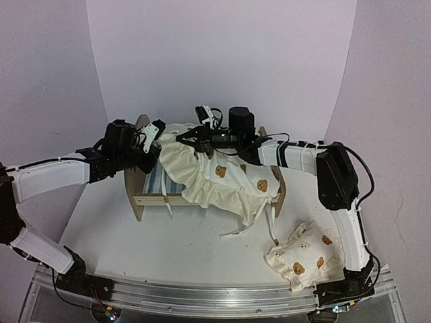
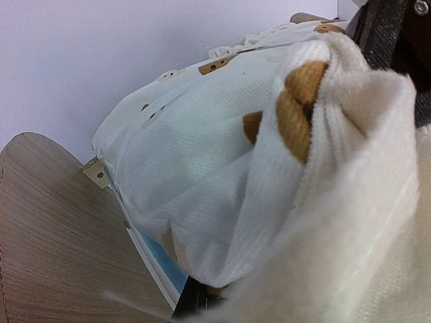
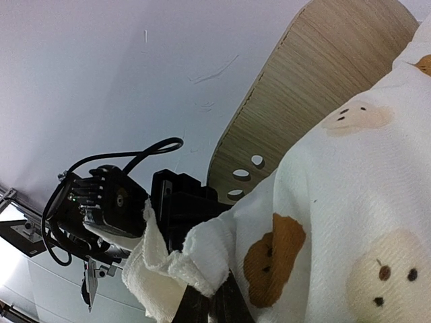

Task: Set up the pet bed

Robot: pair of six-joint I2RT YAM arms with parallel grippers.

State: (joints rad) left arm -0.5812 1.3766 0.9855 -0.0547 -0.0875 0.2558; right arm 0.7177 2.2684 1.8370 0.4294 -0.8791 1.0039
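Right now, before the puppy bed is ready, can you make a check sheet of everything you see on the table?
Surface: white table, no spill seen.
Job's things: pet bed stands mid-table, with the bear-print cushion draped over it and spilling over the near side. The striped base shows at the left.
Clutter: a small bear-print pillow lies on the table near the right arm's base.
Grippers: left gripper and right gripper, both with jaws shut on the cushion's far edge.
Cables: a black cable loops along the right arm, away from the bed.
Surroundings: plain pale backdrop, nothing else seen.
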